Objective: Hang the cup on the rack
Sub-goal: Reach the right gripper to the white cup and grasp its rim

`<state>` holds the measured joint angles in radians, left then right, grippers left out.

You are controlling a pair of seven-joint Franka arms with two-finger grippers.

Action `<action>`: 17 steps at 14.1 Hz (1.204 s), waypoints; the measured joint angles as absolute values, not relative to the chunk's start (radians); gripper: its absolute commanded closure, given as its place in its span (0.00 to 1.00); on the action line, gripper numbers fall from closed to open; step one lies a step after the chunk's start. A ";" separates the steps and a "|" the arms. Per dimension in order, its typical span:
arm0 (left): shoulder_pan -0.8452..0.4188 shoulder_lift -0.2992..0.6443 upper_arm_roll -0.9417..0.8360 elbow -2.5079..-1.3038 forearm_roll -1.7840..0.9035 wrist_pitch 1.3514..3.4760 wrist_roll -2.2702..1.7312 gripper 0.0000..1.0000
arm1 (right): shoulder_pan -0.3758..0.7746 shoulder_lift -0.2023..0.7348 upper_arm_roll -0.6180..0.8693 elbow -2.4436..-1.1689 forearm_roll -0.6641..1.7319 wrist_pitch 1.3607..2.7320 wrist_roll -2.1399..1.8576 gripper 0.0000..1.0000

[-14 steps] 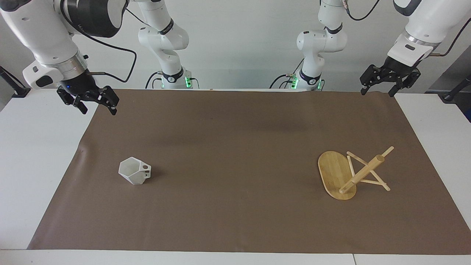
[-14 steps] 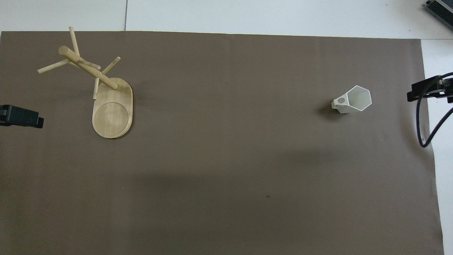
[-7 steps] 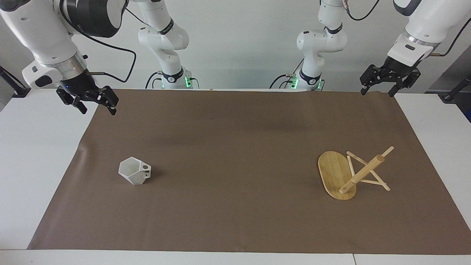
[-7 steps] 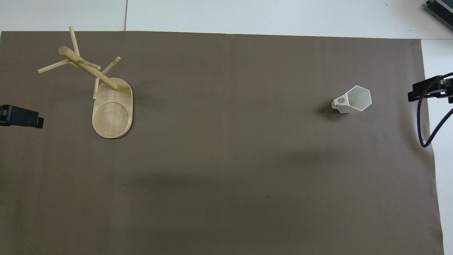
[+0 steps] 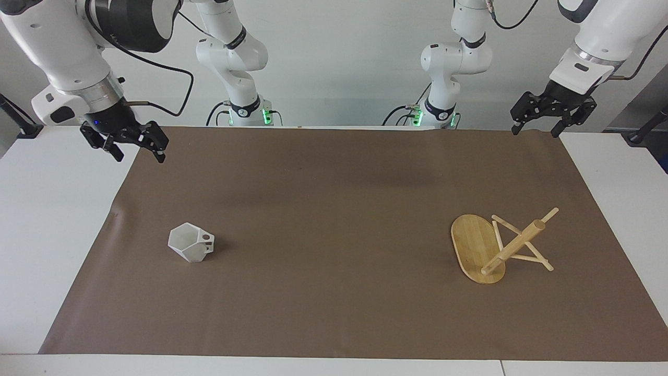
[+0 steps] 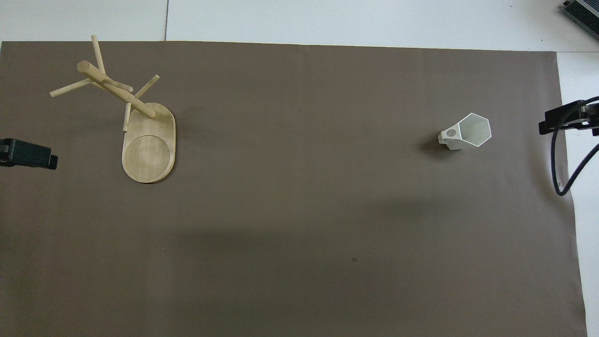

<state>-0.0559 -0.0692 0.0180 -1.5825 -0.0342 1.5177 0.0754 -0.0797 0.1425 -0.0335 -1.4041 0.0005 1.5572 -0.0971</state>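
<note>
Right gripper [image 5: 135,151]: jaws wide, nothing in them, up in the air over the side of the brown mat [image 5: 334,209] at the right arm's end, about level with the cup. On the facing view that's roughly 10 o'clock from mat centre. Only a black tip of it shows at the edge of the overhead view.

Left gripper [image 5: 537,128]: also wide, empty, over the mat's opposite side, about level with the rack, about 2 o'clock from mat centre on the facing view. Both arms read as parked, neither committed to anything.

Cup [image 5: 191,242]: upright on the mat, toward the right arm's end, open hexagonal mouth up. From the right gripper it sits at about 5 o'clock on the facing view, well apart. Handle with the round hole points toward the table's middle, roughly 3 o'clock off the cup body in that view. In the overhead view the cup [image 6: 466,131] shows the handle at 9 o'clock, consistent.

Rack [image 5: 496,245]: toward the left arm's end, well apart from the cup. Oval base flat on the mat, post rising from the end of the base farther from the robots. Pegs all bare.

Progress: nothing done as far as I can see. Cup untouched, no peg loaded. Left to do, my read: reach, grasp cup (right arm is the closer one), carry across or hand over, thread the handle hole onto a peg, release.
</note>
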 measured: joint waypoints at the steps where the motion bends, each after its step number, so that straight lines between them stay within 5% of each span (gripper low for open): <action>1: -0.056 -0.069 0.018 -1.582 -0.034 1.518 0.075 0.00 | -0.080 0.141 -0.034 -1.412 0.001 1.577 -0.113 0.00; 7: -0.056 -0.069 0.018 -1.582 -0.034 1.518 0.075 0.00 | -0.081 0.161 -0.034 -1.677 0.035 1.976 -0.206 0.00; 17: -0.056 -0.069 0.018 -1.582 -0.034 1.518 0.075 0.00 | -0.086 0.282 -0.046 -1.756 0.060 2.190 -0.206 0.00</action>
<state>-0.0559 -0.0692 0.0180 -1.5825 -0.0342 1.5177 0.0753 -0.0863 0.2821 -0.0456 -1.7563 0.0600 2.1903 -0.2065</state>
